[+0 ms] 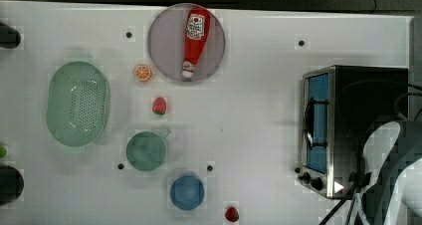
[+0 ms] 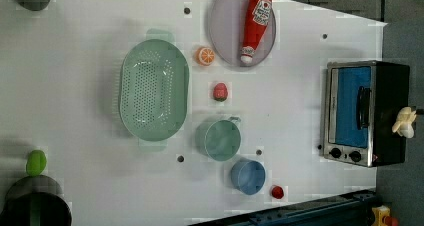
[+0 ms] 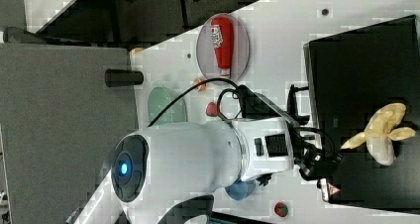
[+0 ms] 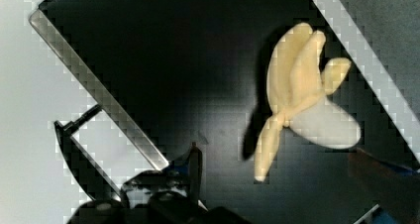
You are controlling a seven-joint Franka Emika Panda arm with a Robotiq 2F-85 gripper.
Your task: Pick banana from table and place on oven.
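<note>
Banana [image 3: 384, 134] lies on your toaster oven's [image 3: 356, 65] black top. Your gripper [image 4: 277, 184] hangs above it, fingers spread, holding nothing.

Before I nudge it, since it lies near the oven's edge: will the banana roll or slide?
The banana probably won't roll: its splayed peel flaps brace it on the oven top. It looks light and smooth, so a push would likely slide it.
</note>
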